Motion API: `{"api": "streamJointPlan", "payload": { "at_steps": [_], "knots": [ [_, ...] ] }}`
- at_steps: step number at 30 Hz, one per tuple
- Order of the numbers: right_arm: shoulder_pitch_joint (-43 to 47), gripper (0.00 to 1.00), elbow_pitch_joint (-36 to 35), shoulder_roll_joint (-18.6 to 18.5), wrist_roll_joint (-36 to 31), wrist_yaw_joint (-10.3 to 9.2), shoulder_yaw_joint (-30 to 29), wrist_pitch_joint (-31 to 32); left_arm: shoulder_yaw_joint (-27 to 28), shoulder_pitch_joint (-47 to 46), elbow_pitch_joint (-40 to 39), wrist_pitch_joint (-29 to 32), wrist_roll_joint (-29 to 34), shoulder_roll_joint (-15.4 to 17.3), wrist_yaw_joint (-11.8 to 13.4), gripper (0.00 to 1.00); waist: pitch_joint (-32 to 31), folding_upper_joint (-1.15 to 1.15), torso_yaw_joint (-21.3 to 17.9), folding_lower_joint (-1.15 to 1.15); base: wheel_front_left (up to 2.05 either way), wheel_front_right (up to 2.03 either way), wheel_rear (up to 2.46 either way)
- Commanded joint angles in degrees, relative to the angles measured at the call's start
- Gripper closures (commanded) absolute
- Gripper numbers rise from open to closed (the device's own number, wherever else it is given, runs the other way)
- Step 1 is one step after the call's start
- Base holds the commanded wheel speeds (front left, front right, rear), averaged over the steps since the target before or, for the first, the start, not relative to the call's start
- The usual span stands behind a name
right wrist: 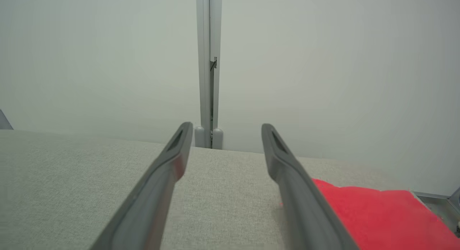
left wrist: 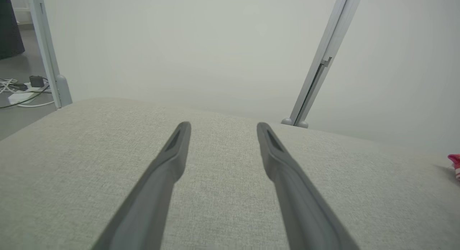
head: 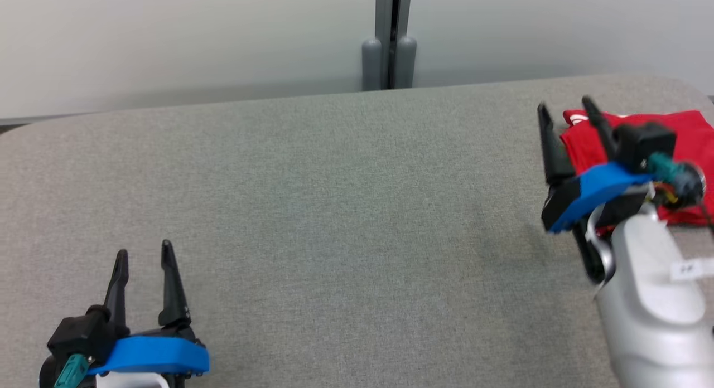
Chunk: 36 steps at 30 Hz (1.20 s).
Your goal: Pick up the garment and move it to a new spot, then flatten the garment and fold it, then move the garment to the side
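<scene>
You had the folded red cloth garment [head: 690, 125] at the grey woven tabletop's [head: 334, 209] far right corner, left gripper [head: 144, 250] and right gripper [head: 564, 105] spread, holding nothing.

Table top [head: 334, 209]: grey woven cloth covering, matt, fine even weave. Garment [head: 689, 129], at 3 o'clock: red cloth, matt, smooth knit. Left gripper [head: 144, 253], 7 o'clock, and right gripper [head: 564, 106], 3 o'clock: fingers [head: 171, 287] dark, matt, plastic-looking; blue collars [head: 150, 355] smooth plastic, slight sheen. Right forearm [head: 647, 304], 4 o'clock: pale silver shell, smooth, semi-gloss. Post [head: 389, 37], 12 o'clock: grey, satin, metal-looking.
</scene>
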Motion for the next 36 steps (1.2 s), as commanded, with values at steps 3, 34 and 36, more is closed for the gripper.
{"api": "streamJointPlan", "payload": {
  "at_steps": [3,34,36],
  "knots": [
    [5.59,0.0,-1.34,2.43,-0.48,-0.01,-1.59,-2.83,0.82,1.75,1.1,-0.24,-0.88,-0.52,0.01,0.0,-1.85,0.0,0.33,0.01,0.0,0.0,0.0],
    [31.38,0.0,-12.5,3.76,6.88,-0.01,7.21,-7.54,-4.24,6.69,5.17,0.89,-0.13,-0.56,-1.29,0.0,-7.05,0.0,2.16,0.01,0.0,0.0,0.0],
    [31.28,0.0,-12.48,3.76,6.73,-0.01,7.09,-7.55,-4.26,6.73,5.12,0.86,-0.26,-0.57,-1.34,0.0,-7.04,0.0,2.12,0.01,0.0,0.0,0.0]
  ]
}}
